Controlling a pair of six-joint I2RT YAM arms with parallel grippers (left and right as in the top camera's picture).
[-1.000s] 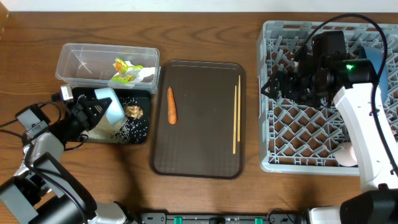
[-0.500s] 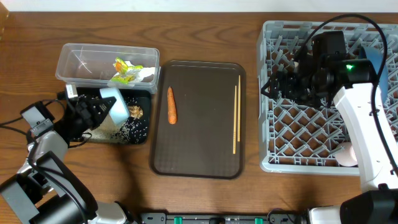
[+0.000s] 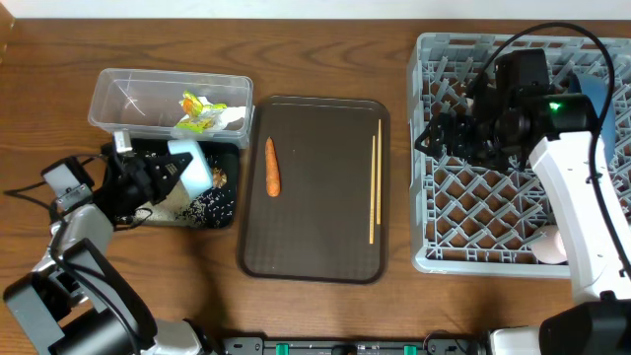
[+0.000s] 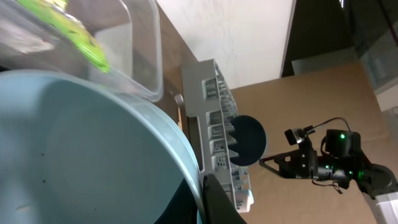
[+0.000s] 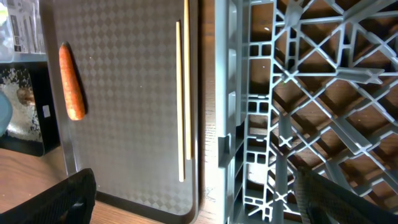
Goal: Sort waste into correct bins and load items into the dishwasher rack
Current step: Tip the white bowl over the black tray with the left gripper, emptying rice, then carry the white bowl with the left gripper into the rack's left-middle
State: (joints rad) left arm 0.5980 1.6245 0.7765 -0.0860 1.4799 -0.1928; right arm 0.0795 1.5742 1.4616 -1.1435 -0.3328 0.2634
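Observation:
My left gripper (image 3: 170,170) is shut on the rim of the small light blue cup (image 3: 194,168) and holds it tipped over the black tray (image 3: 229,207). The tray holds rice grains (image 3: 202,202) and the brown lump (image 3: 217,177). In the left wrist view the cup (image 4: 74,143) fills the left half of the frame. The clear tub (image 3: 128,94) holds the yellow-green wrapper (image 3: 197,106) and the white tissue (image 3: 233,118). The carrot (image 3: 271,166) and chopsticks (image 3: 374,187) lie on the brown serving tray (image 3: 315,227). My right gripper (image 3: 434,138) is open and empty over the left edge of the dishwasher rack (image 3: 513,187).
The dark blue dish (image 3: 596,91) stands at the rack's far right. A pale rounded item (image 3: 550,245) sits at the rack's front right corner. In the right wrist view the carrot (image 5: 71,81) and chopsticks (image 5: 183,93) lie left of the rack wall (image 5: 230,124).
My left gripper has carried the light blue cup a little to the right over the black tray and turned it further. The right arm has not moved.

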